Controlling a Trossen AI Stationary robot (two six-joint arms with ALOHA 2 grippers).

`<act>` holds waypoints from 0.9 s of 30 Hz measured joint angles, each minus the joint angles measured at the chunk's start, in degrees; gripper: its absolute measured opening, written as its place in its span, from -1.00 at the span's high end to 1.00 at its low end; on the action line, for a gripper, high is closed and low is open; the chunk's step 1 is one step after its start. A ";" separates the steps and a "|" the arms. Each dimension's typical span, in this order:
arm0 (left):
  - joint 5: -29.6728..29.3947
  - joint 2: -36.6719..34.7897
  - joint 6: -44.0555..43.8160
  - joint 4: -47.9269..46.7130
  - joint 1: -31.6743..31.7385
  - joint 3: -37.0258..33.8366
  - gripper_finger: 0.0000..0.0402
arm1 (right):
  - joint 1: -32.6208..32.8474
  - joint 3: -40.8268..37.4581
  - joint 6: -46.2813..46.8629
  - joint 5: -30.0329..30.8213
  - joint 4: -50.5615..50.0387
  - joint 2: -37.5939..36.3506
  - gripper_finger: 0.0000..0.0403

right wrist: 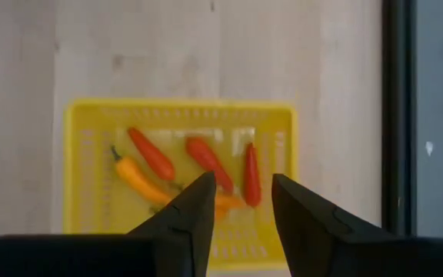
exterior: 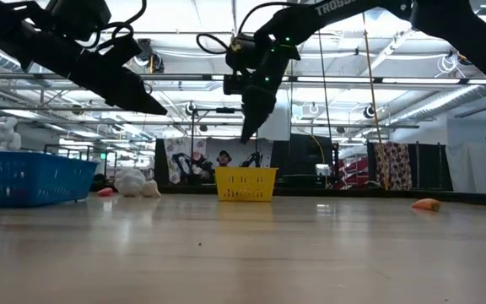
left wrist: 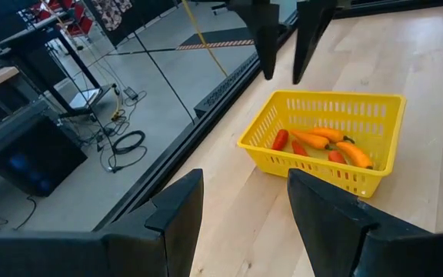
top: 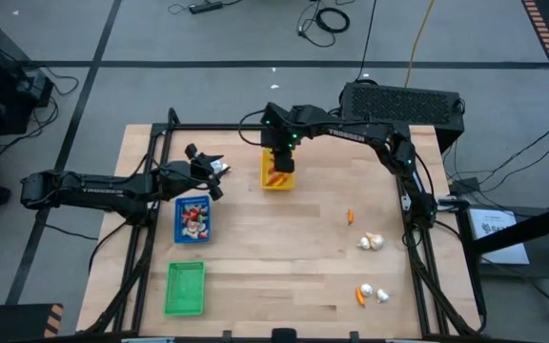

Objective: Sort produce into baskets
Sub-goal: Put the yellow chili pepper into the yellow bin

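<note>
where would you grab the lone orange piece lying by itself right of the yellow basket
Take the lone orange piece across its narrow middle, coming straight down from above. It is slim, lies flat on the bare table and has nothing close beside it, so a pincer likely has room on both sides. The right pincer, hovering above the yellow basket, looks nearest.

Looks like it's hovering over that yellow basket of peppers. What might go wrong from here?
1. The right gripper hangs open straight above the yellow basket; dropping lower, it might knock the rim and shift the basket.
2. The left gripper waits close beside it, just past the blue basket, so the arms may bump.
3. Loose pieces lie near the table's right edge; a clumsy grab might push one off.
</note>
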 joint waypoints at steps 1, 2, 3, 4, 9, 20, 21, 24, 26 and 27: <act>0.00 0.00 0.02 0.02 0.00 0.00 0.01 | 0.00 0.00 0.65 0.34 -1.32 0.00 0.38; 0.00 -0.02 0.02 0.00 0.00 0.00 0.01 | 0.00 0.00 1.37 0.40 -3.09 0.00 0.37; 0.00 -0.01 0.04 0.00 0.00 0.00 0.01 | 0.00 0.00 2.04 0.37 -5.41 0.00 0.36; 0.00 -0.02 0.04 0.00 0.00 0.00 0.01 | 0.06 0.00 2.88 0.33 -7.99 0.00 0.36; 0.00 -0.01 0.13 0.00 0.00 0.00 0.01 | 0.42 0.00 6.27 -3.54 -19.07 0.00 0.36; 1.55 -0.02 -0.50 -1.27 0.00 0.00 0.01 | 0.85 -1.92 12.46 -11.48 -30.20 -0.55 0.35; 1.89 -0.01 -1.13 -1.81 -0.02 0.00 0.01 | 0.98 -3.10 13.04 -11.47 -30.17 -1.17 0.35; 2.56 -0.02 -1.55 -2.54 0.00 0.00 0.01 | 1.33 -8.99 15.33 -11.51 -29.00 -5.47 0.35; 3.24 -0.01 -1.83 -2.49 0.00 0.00 0.01 | 1.64 -14.95 17.94 -11.50 -26.19 -9.62 0.35; 3.30 -0.02 -2.10 -2.37 -0.02 0.00 0.01 | 1.72 -18.32 19.67 -11.29 -24.26 -11.96 0.35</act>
